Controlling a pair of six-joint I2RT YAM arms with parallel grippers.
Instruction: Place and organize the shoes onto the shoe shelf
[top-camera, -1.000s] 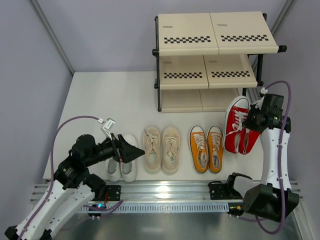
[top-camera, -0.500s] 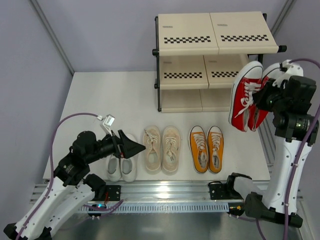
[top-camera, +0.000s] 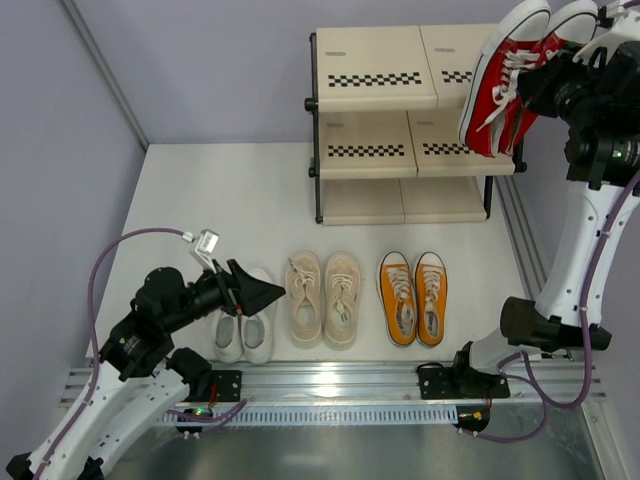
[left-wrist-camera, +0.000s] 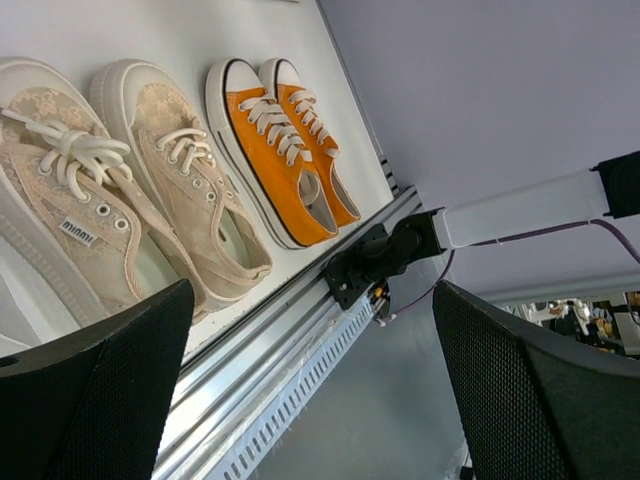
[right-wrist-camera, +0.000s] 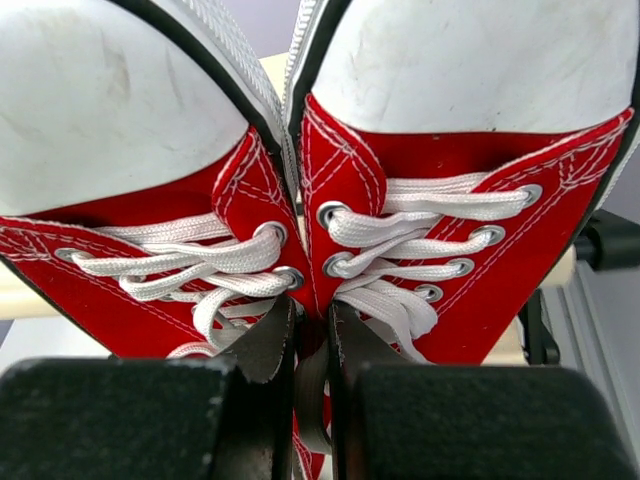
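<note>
The red shoes hang as a pair, toes up, in front of the right end of the shoe shelf, level with its top tier. My right gripper is shut on their two inner sides, just below the white laces. On the table stand the orange-yellow pair, the cream-beige pair and the white pair. My left gripper hovers open over the white pair, with nothing between its fingers. The left wrist view shows the beige shoes and the orange shoes.
An aluminium rail runs along the near table edge and carries both arm bases. Purple walls close in the left, back and right. The shelf's two lower tiers carry no shoes.
My right arm has lifted the red pair from the table beside the orange shoes up to the shelf's top tier. The left gripper has hardly moved.
</note>
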